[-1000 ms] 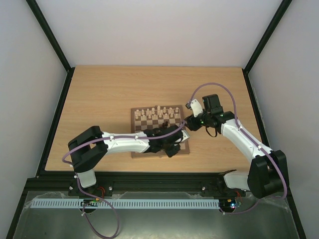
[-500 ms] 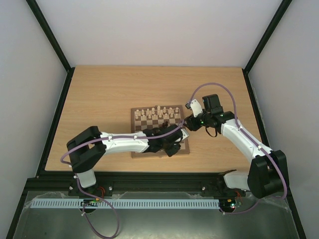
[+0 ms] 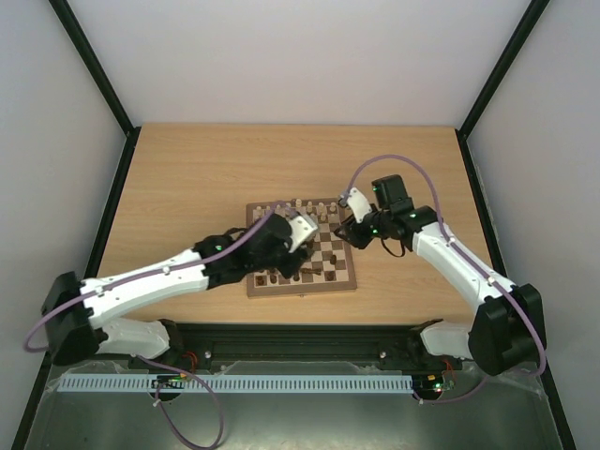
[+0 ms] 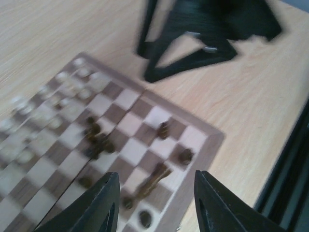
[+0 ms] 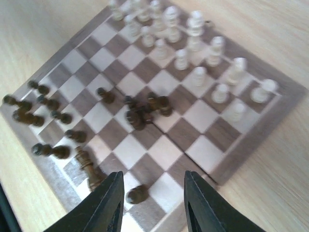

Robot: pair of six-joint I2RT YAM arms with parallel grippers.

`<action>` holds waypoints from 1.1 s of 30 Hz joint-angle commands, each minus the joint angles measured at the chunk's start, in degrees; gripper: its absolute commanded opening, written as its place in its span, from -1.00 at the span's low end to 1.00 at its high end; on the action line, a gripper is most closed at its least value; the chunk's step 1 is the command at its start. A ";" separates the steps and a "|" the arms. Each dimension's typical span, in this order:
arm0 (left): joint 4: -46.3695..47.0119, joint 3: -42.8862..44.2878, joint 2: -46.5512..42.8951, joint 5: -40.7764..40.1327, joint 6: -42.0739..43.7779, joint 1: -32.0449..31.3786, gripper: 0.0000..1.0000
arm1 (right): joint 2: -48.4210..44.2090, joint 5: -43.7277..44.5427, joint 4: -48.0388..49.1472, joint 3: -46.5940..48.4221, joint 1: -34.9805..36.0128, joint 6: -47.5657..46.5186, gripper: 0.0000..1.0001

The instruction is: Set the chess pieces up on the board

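I see cream pieces [image 5: 181, 59] in rows at the board's [image 5: 203, 150] 12 o'clock; dark pieces [image 5: 137, 116] scattered, some toppled. Left gripper [image 4: 155, 181] and right gripper [image 5: 153, 179] both spread, empty.

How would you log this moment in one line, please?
jaws: both open | cream pieces upright | dark pieces scattered, one toppled

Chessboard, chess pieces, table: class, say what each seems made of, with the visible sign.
The chessboard: likely wood, brown and cream squares with faint grain, low sheen. The dark pieces and pale pieces: probably turned wood by their rounded profiles; blur leaves it open. The table: pale wood-grain top, possibly laminate.
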 commanded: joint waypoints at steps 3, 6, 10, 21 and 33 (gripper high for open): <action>-5.34 -7.70 -11.42 0.87 -1.71 11.54 0.03 | -0.04 7.11 -9.10 2.53 11.56 -8.35 -0.30; -4.00 -10.91 -15.91 3.31 -1.02 17.66 0.07 | 2.59 10.57 -10.90 3.72 15.65 -9.06 -0.31; 0.04 -15.62 -20.99 5.25 -2.06 22.49 0.19 | 6.82 14.06 -13.32 5.69 19.43 -10.23 -0.36; 1.61 -17.22 -22.27 6.58 -3.01 26.91 0.27 | 15.98 20.02 -17.88 9.79 24.70 -11.48 -0.28; 1.70 -17.50 -22.02 7.21 -2.68 27.03 0.29 | 21.91 20.76 -17.81 10.07 26.54 -10.70 -0.27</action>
